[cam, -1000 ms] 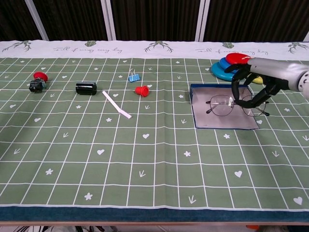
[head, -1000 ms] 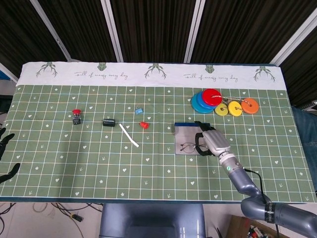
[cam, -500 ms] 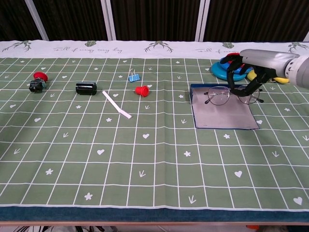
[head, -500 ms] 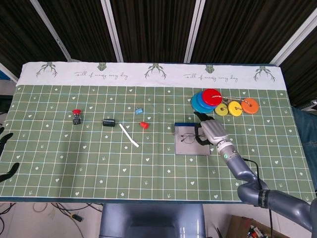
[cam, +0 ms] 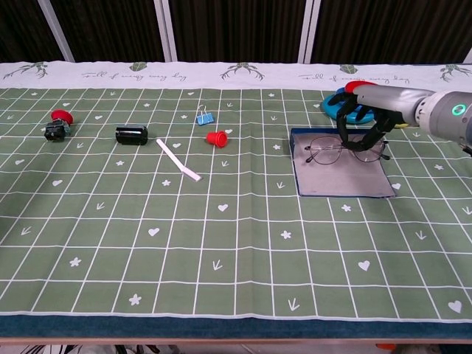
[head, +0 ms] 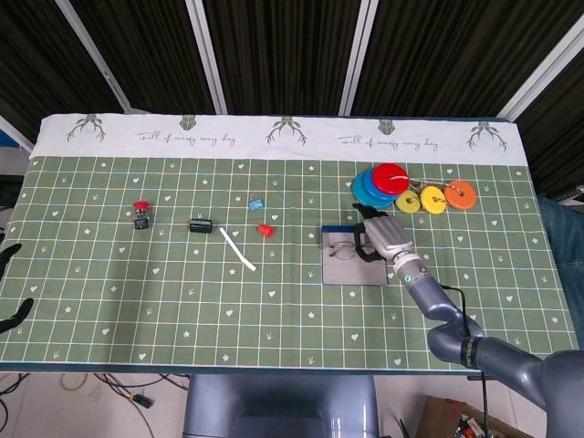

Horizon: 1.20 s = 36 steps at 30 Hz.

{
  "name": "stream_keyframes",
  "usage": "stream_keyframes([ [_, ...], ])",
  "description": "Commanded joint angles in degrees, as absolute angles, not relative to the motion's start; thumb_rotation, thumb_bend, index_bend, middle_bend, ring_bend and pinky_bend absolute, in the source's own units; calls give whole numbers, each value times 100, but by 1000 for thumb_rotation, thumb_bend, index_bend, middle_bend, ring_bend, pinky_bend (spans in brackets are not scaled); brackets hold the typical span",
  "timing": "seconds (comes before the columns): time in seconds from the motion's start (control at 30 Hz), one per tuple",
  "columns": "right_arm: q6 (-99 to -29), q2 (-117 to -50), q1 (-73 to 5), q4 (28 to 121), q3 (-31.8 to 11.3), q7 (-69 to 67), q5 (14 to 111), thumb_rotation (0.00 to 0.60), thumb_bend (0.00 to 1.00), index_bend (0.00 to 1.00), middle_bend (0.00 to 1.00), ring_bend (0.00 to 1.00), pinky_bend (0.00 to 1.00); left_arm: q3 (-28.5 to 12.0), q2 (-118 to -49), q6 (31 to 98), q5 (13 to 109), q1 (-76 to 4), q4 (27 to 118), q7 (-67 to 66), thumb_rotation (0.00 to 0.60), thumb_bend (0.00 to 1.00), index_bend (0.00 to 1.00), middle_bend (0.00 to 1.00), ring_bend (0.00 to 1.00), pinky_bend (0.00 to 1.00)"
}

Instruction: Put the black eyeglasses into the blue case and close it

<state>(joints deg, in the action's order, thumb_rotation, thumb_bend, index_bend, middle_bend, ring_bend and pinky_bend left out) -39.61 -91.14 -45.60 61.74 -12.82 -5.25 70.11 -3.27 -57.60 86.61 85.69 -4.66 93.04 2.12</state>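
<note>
The blue case (head: 352, 270) (cam: 345, 184) lies open and flat on the green cloth, right of centre, grey inside facing up. The black eyeglasses (head: 342, 248) (cam: 322, 153) hang over its far half, thin-rimmed, lenses side by side. My right hand (head: 380, 237) (cam: 363, 116) reaches in from the right and grips them near the right lens, fingers curled around the frame. Whether the glasses touch the case lining I cannot tell. My left hand (head: 9, 274) shows only as dark spread fingers at the far left edge of the head view, holding nothing.
A stack of coloured discs (head: 392, 185) (cam: 345, 102) sits just beyond the case. Left of it lie a red cone (cam: 216, 138), a blue binder clip (cam: 203, 116), a white strip (cam: 178, 159), a black cylinder (cam: 131, 134) and a red-topped button (cam: 56, 124).
My right hand has carried the eyeglasses away from the case's near right part, toward its far edge and to the left. The left hand has barely shifted.
</note>
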Motion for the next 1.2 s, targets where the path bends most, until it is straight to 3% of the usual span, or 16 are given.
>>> stream_keyframes([
  [0.03, -3850, -9193, -4620, 6004, -1272, -626, 7004, 600, 513, 649, 65, 92, 198, -333, -5754, 8686, 8575, -458, 9309, 216, 600, 272, 106, 0, 0, 0],
  [1.2, -3397, -9655, -5000, 4984, -1286, -1208, 7055, 600, 509, 630, 63, 86, 198, -357, -5725, 8685, 8518, -440, 9303, 270, 600, 273, 106, 0, 0, 0],
])
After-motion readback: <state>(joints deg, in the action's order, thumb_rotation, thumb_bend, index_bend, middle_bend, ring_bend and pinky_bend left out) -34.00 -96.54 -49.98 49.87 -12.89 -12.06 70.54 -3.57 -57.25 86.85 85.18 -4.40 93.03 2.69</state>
